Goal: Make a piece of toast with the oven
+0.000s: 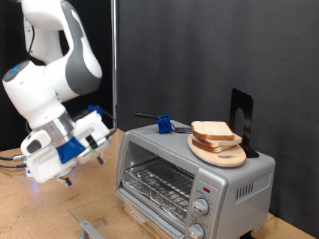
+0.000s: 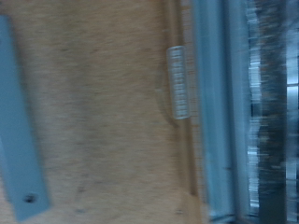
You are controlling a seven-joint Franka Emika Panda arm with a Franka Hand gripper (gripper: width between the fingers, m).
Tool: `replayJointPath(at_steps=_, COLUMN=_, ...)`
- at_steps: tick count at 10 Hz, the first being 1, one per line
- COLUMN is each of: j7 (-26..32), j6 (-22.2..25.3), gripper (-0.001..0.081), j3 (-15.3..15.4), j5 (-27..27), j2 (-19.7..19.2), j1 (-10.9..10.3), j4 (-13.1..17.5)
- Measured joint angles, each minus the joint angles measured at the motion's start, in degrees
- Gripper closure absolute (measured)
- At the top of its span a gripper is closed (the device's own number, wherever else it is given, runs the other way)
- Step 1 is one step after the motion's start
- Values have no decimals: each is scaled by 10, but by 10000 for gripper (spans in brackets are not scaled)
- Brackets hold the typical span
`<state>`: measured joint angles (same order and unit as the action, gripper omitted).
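Note:
The silver oven (image 1: 194, 179) stands on the wooden table at the exterior view's right, with its wire rack showing through the open front and two knobs at its lower right. Its door is open. The piece of toast (image 1: 213, 132) lies with another slice on a round wooden board (image 1: 221, 156) on top of the oven. My gripper (image 1: 67, 181) hangs low over the table to the left of the oven, apart from it, with nothing visible in it. The wrist view is blurred and shows the oven's front edge (image 2: 217, 112), but no fingers.
A blue-handled tool (image 1: 159, 122) and a black stand (image 1: 242, 118) sit on the oven top. The flat grey-blue handle of the oven's lowered door juts out above the table; it also shows in the wrist view (image 2: 19, 131). Black curtains hang behind.

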<state>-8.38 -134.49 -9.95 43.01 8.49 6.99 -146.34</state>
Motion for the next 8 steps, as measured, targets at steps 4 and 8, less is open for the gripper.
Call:
replayJointPath(at_steps=4, j7=-49, j6=42, gripper=6, j3=11, j5=17, j2=77, j1=0, j4=1)
replayJointPath(at_steps=8, j7=0, j6=49, gripper=6, j3=15, j5=113, j2=83, j1=-24, j4=12)
